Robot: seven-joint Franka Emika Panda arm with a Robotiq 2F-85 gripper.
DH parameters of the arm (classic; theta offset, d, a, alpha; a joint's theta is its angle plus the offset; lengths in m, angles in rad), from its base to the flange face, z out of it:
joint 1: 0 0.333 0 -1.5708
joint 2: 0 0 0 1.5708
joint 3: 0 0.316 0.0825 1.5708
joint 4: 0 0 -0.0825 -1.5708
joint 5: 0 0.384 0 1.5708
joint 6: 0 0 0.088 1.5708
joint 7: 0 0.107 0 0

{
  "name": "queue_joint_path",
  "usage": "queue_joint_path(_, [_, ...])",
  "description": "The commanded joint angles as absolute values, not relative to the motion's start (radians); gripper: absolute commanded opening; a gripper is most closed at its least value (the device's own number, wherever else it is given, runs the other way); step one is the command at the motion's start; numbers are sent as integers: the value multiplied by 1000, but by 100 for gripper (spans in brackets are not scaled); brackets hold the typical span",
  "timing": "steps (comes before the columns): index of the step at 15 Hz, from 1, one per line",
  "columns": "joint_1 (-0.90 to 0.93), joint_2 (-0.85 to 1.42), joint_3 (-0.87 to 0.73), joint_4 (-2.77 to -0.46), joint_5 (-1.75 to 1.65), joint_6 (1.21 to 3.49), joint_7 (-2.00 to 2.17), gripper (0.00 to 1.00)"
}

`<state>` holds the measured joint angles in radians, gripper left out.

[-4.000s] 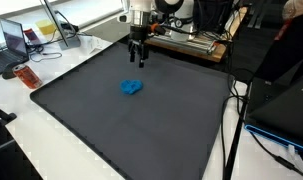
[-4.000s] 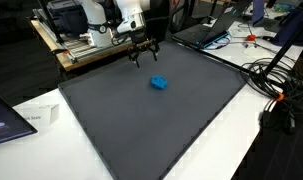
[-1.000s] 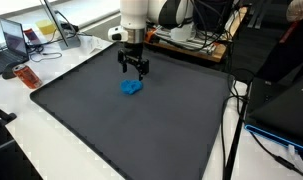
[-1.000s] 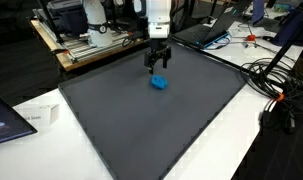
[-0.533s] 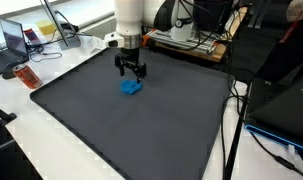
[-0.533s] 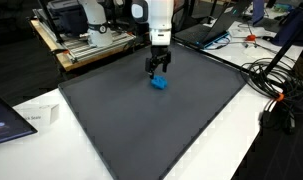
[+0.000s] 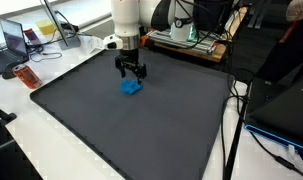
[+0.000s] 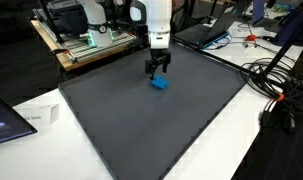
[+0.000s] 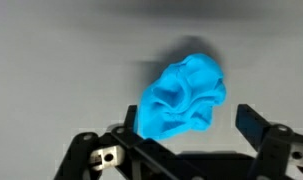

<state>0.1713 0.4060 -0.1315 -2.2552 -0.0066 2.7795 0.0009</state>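
The wrist view is blurred throughout; the lower edge of the blue cloth (image 9: 183, 98) is hidden behind the gripper (image 9: 188, 114), itself cut off at the bottom edge. In both exterior views the arm (image 7: 126, 15) (image 8: 158, 12) is cut off at the top edge

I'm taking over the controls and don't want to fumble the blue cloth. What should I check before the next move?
1. Jaws open: ok. The gripper stands wide open and holds nothing.
2. Lined up: ok. In the wrist view the blue cloth lies between the fingers, a little towards one side.
3. Height above the cloth: cannot tell. In both exterior views the gripper is close over it, but whether they touch does not show.
4. Cloth free: ok. It lies crumpled and alone on the dark mat.
5. Cables: ok. They lie off the mat's edge, well away from the gripper.
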Motion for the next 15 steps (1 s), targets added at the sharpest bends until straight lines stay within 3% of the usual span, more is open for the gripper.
queue_joint_path(1, [135,412,-108,-2242,-60,2760,24,100])
queue_joint_path(15, [53,466,-44,-2216,-72,2784,-82,100])
